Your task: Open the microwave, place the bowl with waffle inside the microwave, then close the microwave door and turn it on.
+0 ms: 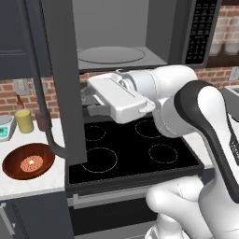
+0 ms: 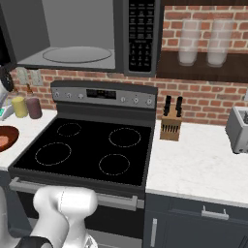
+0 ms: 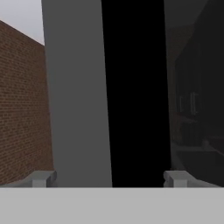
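The microwave [image 1: 140, 28] [image 2: 82, 34] hangs above the stove with its grey interior and glass turntable [image 1: 111, 54] [image 2: 77, 54] exposed. The microwave door [image 1: 60, 74] [image 3: 74, 96] is swung wide to the left, its curved bar handle [image 1: 39, 93] on the outer side. My gripper [image 1: 87, 105] [image 3: 110, 178] is open, held close to the door's inner face with its fingertips [image 3: 43, 178] spread wide and nothing between them. The reddish-brown bowl [image 1: 14, 168] [image 2: 5, 138] rests on the counter left of the stove, with the waffle [image 1: 31, 163] lying inside it.
The black stove top [image 1: 130, 144] [image 2: 92, 145] lies under my arm. A yellow canister [image 1: 24, 120] [image 2: 19, 106] and a maroon canister [image 2: 34, 107] stand behind the bowl. On the right counter are a knife block [image 2: 170, 125] and a toaster [image 2: 238, 128].
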{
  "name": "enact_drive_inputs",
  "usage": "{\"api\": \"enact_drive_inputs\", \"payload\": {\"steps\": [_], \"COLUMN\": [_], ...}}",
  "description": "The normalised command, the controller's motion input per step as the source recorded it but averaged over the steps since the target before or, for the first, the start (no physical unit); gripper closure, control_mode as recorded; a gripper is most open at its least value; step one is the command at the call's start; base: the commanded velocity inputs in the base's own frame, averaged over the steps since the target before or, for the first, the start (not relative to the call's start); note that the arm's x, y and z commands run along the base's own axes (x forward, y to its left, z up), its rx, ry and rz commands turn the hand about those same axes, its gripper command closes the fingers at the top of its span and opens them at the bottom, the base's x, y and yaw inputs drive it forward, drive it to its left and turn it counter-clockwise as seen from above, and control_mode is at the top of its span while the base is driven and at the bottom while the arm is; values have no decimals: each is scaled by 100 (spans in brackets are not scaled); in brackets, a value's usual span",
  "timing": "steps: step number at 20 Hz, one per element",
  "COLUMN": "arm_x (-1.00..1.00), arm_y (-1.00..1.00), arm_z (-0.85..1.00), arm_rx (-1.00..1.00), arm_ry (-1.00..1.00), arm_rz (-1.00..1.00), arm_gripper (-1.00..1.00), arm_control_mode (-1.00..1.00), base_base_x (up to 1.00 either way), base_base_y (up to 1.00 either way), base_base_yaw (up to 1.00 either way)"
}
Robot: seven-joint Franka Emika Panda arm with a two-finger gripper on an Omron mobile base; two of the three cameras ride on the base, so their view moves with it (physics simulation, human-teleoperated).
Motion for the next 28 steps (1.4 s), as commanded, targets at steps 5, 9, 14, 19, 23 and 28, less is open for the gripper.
{"api": "enact_drive_inputs", "payload": {"steps": [5, 9, 14, 19, 23, 28], "arm_x": [1, 0, -2, -9, 0, 0], "arm_y": [37, 11, -1, -97, -99, -57], "arm_z": [0, 0, -8, -5, -5, -13], "arm_rx": [0, 0, 0, 11, 6, 0], "arm_ry": [0, 0, 1, 9, 17, 27], "arm_rz": [0, 0, 0, 0, -5, -14], "arm_gripper": [-100, -100, -100, -100, -100, -100], "arm_control_mode": [-100, -100, -100, -100, -100, -100], "base_base_x": [0, 0, 0, 0, 0, 0], "base_base_y": [0, 0, 0, 0, 0, 0], "base_base_yaw": [0, 0, 0, 0, 0, 0]}}
